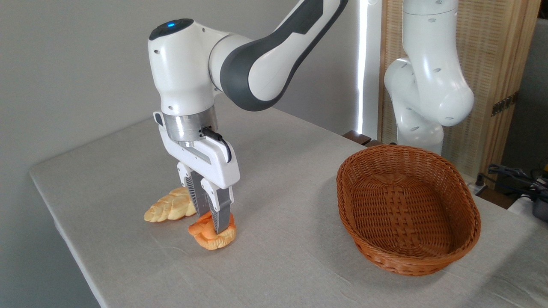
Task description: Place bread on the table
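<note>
**Bun at the table surface, gripper opening at its top**

The white Panda arm reaches in from the upper right, its wrist turned straight down so the gripper (210,216) points vertically at the table (278,179). Its two ribbed fingers (220,214) are partly open and opening, at the top of the small orange-golden bun (212,233), whose paler base sits at or on the grey cloth. Just behind and left of the bun lies a long pale braided loaf (169,207), partly hidden by the fingers. Well apart to the right sits a brown oval wicker basket (406,207) with nothing visible inside.
</note>
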{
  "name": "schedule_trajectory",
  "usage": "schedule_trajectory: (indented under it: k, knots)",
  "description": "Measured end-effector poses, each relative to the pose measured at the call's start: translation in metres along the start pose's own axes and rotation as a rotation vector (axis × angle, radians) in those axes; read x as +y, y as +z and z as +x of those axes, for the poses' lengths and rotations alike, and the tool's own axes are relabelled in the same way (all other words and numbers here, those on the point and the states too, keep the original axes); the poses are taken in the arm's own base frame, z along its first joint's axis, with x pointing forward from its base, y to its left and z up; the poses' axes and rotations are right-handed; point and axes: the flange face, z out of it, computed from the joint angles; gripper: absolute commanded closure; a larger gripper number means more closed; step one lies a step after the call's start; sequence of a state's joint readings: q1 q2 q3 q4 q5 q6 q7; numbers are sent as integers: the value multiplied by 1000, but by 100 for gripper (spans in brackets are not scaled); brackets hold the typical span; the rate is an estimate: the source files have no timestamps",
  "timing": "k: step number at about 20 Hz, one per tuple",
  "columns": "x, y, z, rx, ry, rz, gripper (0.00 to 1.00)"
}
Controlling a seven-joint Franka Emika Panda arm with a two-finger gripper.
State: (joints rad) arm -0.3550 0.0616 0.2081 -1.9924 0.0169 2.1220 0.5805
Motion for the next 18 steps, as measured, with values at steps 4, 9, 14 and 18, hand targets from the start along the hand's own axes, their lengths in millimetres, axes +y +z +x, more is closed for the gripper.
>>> schedule_trajectory:
  k: [4,9,14,18]
  knots:
    - [-5,-8,1,15,-6,10,0]
    - [-11,-33,0,43,-24,13,0]
    - [-21,-126,-26,58,-75,-44,0]
    - [-20,-189,-48,26,-7,-108,0]
